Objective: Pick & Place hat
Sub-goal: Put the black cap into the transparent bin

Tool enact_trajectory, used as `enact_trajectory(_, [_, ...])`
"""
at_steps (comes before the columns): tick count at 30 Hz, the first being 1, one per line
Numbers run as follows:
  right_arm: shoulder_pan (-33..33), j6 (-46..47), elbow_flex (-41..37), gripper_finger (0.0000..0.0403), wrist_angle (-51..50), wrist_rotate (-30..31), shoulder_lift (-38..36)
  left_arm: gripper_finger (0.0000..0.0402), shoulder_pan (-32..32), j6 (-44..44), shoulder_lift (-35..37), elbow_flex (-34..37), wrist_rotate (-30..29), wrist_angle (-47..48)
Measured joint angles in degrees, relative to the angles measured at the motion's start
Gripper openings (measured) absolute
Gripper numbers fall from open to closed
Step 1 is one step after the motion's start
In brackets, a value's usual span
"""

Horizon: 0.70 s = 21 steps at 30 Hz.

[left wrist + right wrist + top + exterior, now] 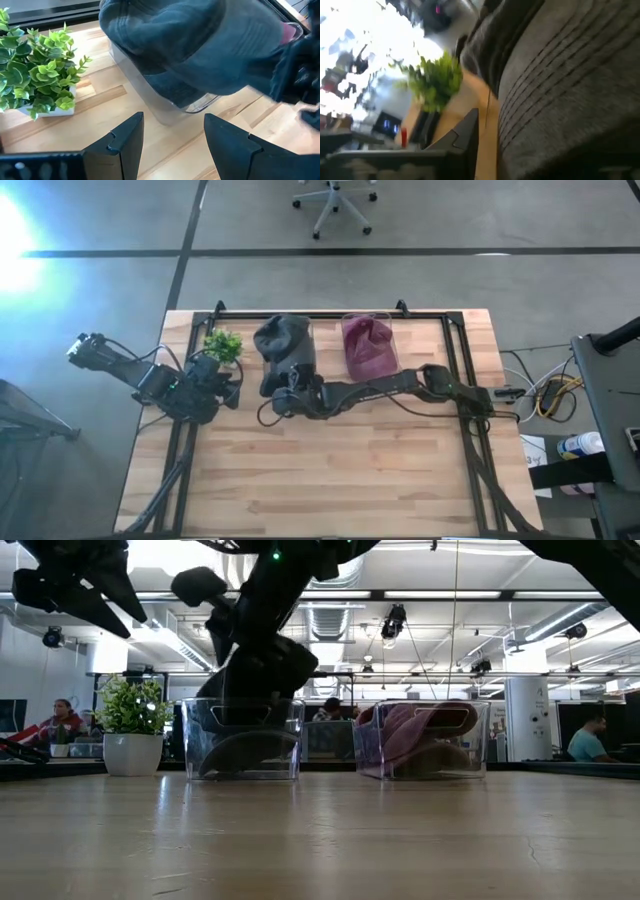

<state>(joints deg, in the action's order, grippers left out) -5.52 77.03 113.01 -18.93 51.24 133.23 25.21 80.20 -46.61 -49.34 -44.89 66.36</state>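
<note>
A dark grey hat (pixel 283 338) is held up over a clear bin (pixel 240 745) at the far middle of the table and overhangs the bin's near wall. My right gripper (pixel 283 392) reaches in from the table's right to the hat's near edge and is shut on it. In the right wrist view the hat's stitched brim (pixel 570 75) fills the space beside one finger (pixel 465 132). My left gripper (pixel 172 120) is open and hovers left of the bin, touching nothing. A maroon hat (pixel 368 340) lies in a second clear bin. My right gripper holds the dark grey hat at its near edge, by the stitched brim (pixel 520 125), coming roughly level from the table's right and near side. The hat itself covers the second finger, so the kind of hold is hidden. The hat is held up over the bin (pixel 165 107).
A potted green plant (pixel 222 345) stands left of the dark hat's bin, close to my left gripper. The maroon hat's bin (pixel 420 735) stands right of it. The near half of the wooden table (pixel 320 480) is bare. People sit in the room behind.
</note>
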Motion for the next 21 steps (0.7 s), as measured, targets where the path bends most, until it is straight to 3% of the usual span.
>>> enact_trajectory(8, [1.99, -9.41, -0.11, 0.0148, 0.15, -23.19, 0.0, 0.0202, 0.0, 0.0, 0.02, 0.0, -0.72, -2.06])
enact_trajectory(21, [1.82, -28.33, -0.13, 0.0178, -8.89, -48.35, -4.03, 0.0202, 0.0, 0.0, -0.2, 0.0, -3.79, -5.43])
